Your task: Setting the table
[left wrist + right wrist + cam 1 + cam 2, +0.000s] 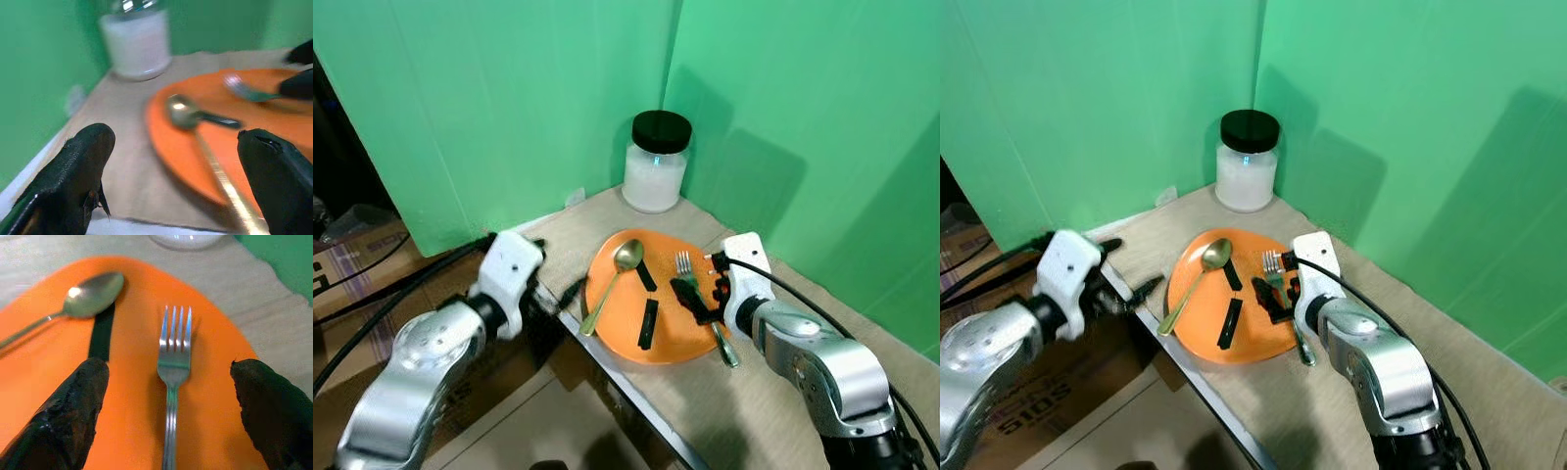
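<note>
An orange plate (671,338) lies on the beige table (754,411) near its corner. On it rest a gold spoon (626,257) at the left and a silver fork (683,262) at the right. My right gripper (697,279) is open low over the plate, one finger on each side of the fork (173,357). My left gripper (1131,266) is open at the table's edge left of the plate. It points toward the spoon (183,111), with nothing between its fingers. Two short black strips (648,323) also lie on the plate; I cannot tell what they are.
A white jar with a black lid (656,162) stands in the back corner behind the plate. Green screens (509,98) close off the back and right. A cardboard box (352,259) and cables sit on the floor at the left. The table's front edge (636,406) runs diagonally.
</note>
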Robot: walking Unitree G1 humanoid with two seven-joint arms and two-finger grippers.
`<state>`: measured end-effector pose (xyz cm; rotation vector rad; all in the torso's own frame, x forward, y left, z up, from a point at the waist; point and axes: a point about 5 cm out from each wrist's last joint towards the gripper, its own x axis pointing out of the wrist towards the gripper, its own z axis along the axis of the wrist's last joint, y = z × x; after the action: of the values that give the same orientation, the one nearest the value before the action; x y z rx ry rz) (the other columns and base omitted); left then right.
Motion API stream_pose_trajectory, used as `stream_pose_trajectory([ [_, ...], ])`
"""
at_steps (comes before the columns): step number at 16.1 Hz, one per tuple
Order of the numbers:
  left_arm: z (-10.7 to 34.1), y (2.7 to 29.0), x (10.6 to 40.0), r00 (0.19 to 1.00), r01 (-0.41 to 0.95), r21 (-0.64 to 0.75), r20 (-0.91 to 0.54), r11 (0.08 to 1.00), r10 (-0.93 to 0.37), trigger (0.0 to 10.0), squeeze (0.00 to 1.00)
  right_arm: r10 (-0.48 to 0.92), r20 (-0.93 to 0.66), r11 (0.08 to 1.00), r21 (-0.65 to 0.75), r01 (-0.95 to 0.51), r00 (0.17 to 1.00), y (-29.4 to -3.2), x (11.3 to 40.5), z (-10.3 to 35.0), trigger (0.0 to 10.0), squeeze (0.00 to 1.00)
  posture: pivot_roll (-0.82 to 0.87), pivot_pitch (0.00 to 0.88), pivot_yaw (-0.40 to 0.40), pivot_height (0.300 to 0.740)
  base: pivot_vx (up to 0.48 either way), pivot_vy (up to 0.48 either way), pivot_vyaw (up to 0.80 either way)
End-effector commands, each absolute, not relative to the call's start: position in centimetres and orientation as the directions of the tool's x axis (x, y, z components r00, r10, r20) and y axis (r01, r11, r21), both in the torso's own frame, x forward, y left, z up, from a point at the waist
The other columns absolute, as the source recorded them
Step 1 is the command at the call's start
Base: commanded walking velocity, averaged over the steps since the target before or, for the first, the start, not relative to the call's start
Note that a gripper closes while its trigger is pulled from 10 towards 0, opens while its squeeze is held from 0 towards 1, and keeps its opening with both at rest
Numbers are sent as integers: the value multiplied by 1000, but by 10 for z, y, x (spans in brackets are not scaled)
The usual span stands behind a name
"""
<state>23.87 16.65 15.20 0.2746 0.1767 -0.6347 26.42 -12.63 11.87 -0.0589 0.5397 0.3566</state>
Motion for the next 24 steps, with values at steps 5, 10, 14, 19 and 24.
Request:
stream_pose_trajectory([
  [5, 156, 168, 224, 697, 713, 161, -267, 682, -666, 10000, 0, 283, -636, 929, -7, -371, 719, -129, 257, 110, 0, 0, 43, 0, -82, 740, 0, 0, 0],
  [10, 157, 169, 221, 691, 718, 156, -270, 678, -670, 10000, 0, 269, -658, 932, -8, -363, 704, -129, 258, 110, 0, 0, 47, 0, -91, 740, 0, 0, 0],
  [14, 156, 169, 219, 688, 721, 154, -277, 676, -671, 10000, 0, 275, -663, 926, -13, -377, 697, -126, 259, 109, 0, 0, 51, 0, -93, 740, 0, 0, 0],
  [19, 156, 168, 216, 666, 740, 135, -287, 659, -688, 10000, 0, 262, -690, 923, -25, -383, 675, -126, 257, 105, 0, 0, 54, 0, -97, 740, 0, 0, 0],
  [24, 154, 166, 210, 578, 804, 63, -311, 591, -754, 10000, 0, 258, -712, 920, -25, -391, 653, -125, 255, 102, 0, 0, 55, 0, -95, 740, 0, 0, 0],
])
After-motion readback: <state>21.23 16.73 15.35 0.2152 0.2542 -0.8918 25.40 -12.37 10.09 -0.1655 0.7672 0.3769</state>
